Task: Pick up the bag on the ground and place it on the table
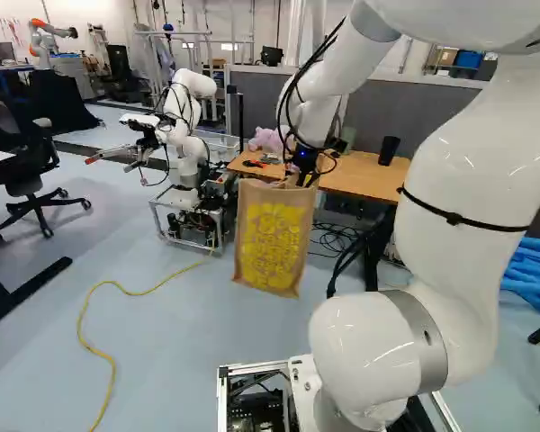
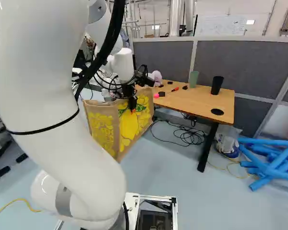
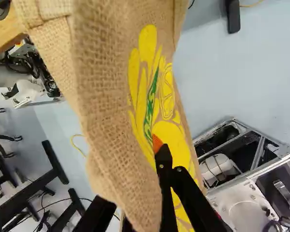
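1. Farthest left of the jaws in the left base view, a black office chair (image 1: 0, 121) stands on the floor; a yellow cable (image 1: 113, 369) winds over the floor, also left of the jaws.
2. Next comes another robot (image 1: 193, 83), left of the jaws and beyond them.
3. The bag (image 1: 272, 236) hangs below the jaws, in front of the worktop and not on it. Its long axis runs nearly straight up and down, top end at the jaws and bottom end towards the floor, with a slight lean. One face with yellow print is turned to the left base view; in the right base view a corner points towards the base, with a second face, yellow picture on it, beside that. Whether the bottom touches the floor I cannot tell.
4. The gripper (image 2: 133, 106) has its jaws closed on the cloth near the bag's top: one orange-tipped finger lies on the printed side, the other is hidden by the cloth, so the exact gap cannot be told.
5. The worktop (image 2: 182, 99) lies beyond and right of the jaws in the right base view, with a pink plush toy (image 1: 268, 140), a green cup (image 2: 193, 79) and a black cup (image 2: 217, 85).
6. Farthest right of the jaws, blue tubes (image 2: 273, 165) lie piled.
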Controlling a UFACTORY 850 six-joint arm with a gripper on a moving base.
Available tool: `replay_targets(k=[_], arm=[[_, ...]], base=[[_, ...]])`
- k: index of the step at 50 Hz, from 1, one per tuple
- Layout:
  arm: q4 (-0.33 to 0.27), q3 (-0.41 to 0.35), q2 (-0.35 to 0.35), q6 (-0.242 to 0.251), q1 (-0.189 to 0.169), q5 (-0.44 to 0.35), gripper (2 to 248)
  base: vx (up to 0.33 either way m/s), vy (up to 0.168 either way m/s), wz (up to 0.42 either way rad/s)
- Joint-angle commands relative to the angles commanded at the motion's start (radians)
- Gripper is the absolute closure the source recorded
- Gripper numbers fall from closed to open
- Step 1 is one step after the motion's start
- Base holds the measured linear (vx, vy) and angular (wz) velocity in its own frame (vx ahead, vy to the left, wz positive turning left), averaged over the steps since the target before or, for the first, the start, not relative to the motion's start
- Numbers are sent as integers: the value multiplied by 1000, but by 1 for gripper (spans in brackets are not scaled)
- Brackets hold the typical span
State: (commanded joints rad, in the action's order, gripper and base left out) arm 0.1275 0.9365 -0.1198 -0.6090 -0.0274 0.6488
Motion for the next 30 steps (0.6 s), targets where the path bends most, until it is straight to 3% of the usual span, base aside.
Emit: replay_targets(k=[30], arm=[[0, 137, -26, 0, -36, 266, 218]], base=[[0, 0, 0]])
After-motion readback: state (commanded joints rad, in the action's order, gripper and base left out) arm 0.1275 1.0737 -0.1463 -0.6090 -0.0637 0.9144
